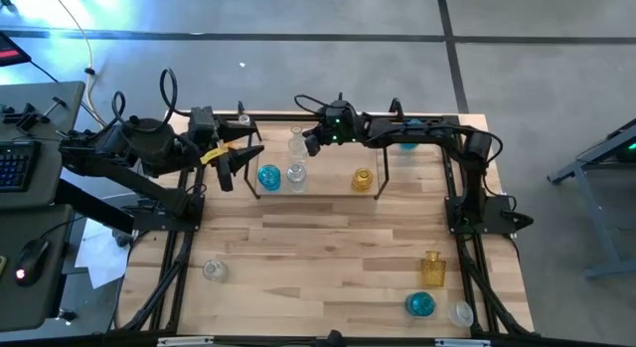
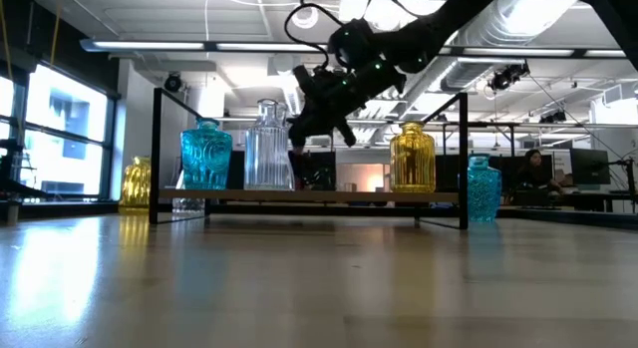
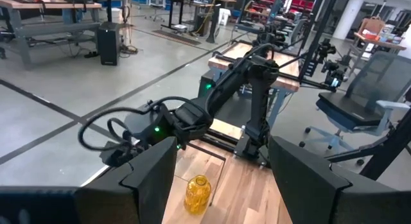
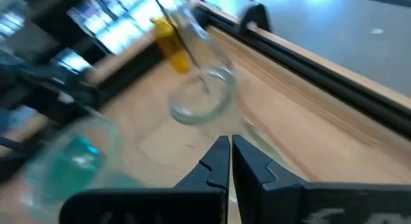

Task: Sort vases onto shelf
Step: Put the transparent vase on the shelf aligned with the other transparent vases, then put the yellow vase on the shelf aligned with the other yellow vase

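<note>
Your shelf (image 1: 318,193) stood at the table's far edge, holding a blue vase (image 1: 268,176), two clear bottles (image 1: 296,175) and an amber vase (image 1: 363,179). Another amber vase (image 1: 431,268), a blue one (image 1: 419,304) and clear ones stood on the near table (image 1: 318,258). Your right gripper (image 1: 310,140) hovered above the shelf, fingers clenched and empty. Your left gripper (image 1: 237,168) waited just beside the shelf's end, fingers released.

I see the shelf (image 1: 318,191) at the worktop's far edge holding upright vases: blue vase (image 1: 268,176), clear vase (image 1: 296,175), amber vase (image 1: 363,179). Near right: amber bottle (image 1: 431,268), blue globe (image 1: 420,305); near left: clear jar (image 1: 215,271).
</note>
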